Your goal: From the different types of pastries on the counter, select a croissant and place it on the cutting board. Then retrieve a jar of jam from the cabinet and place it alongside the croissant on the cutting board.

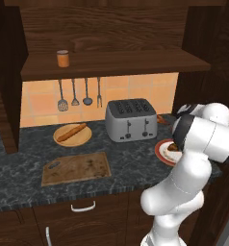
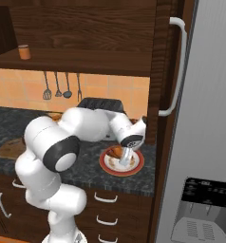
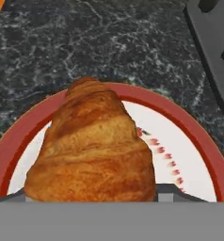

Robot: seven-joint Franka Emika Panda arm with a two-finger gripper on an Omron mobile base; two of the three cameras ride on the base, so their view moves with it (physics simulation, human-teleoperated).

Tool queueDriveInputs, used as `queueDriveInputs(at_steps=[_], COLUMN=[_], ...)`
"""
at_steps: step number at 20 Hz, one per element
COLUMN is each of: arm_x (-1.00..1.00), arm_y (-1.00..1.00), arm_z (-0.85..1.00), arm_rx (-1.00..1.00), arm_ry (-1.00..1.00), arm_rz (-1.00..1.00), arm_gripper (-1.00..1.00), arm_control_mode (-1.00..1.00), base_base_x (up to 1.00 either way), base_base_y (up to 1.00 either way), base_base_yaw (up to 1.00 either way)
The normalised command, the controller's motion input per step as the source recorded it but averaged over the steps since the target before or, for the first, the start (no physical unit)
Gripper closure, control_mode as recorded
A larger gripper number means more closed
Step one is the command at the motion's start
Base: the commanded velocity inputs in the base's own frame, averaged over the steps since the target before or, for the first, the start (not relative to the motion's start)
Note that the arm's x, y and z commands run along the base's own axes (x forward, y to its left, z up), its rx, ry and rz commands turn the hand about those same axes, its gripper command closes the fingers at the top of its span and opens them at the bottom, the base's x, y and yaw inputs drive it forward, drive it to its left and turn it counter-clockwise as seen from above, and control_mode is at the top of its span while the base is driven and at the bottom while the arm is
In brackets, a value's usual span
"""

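Right now I am looking down the gripper (image 2: 126, 160) at the croissant (image 3: 92, 148), which is sitting close against the camera at six o'clock in the hand view; the finger tips themselves are showing on either side of the pastry, but I cannot tell whether the jaws are closing on it or merely standing around it. The croissant is lying on a white plate with a red rim (image 3: 180, 115), and that plate is resting on the dark speckled counter (image 1: 131, 158). In the right base view the hand is pointing straight down onto the plate, just left of the tall refrigerator (image 2: 205, 118). In the left base view the arm is covering most of the plate at three o'clock. The toaster (image 1: 131, 119) is standing beside it at ten o'clock, the cutting board (image 1: 76, 168) is lying bare well to the left at nine o'clock, and a long loaf (image 1: 71, 132) is resting on a round wooden plate (image 1: 82, 139) behind the board. The jar of jam (image 1: 63, 58) is standing upright on the cabinet (image 1: 111, 62) shelf.
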Motion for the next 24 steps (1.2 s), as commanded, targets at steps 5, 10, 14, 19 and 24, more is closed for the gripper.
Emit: queueDriveInputs(at_steps=[5, 10, 14, 19, 24], arm_x=[-0.18, -0.48, -0.57, -0.2, -0.09], arm_y=[0.68, 0.98, 1.0, 1.0, 1.0], arm_z=[0.66, 0.05, 0.0, 0.04, 0.29], arm_rx=[0.18, 0.1, 0.05, 0.0, -0.01], arm_ry=[0.01, 0.0, 0.0, 0.0, 0.0], arm_rz=[0.0, -0.02, -0.04, 0.0, 0.0], arm_gripper=[1.0, 1.0, 1.0, 1.0, 1.0], arm_control_mode=[-1.0, -1.0, -1.0, -1.0, -1.0], base_base_x=[0.0, 0.0, 0.0, 0.0, 0.0], base_base_y=[0.0, 0.0, 0.0, 0.0, 0.0], base_base_yaw=[0.0, 0.0, 0.0, 0.0, 0.0])
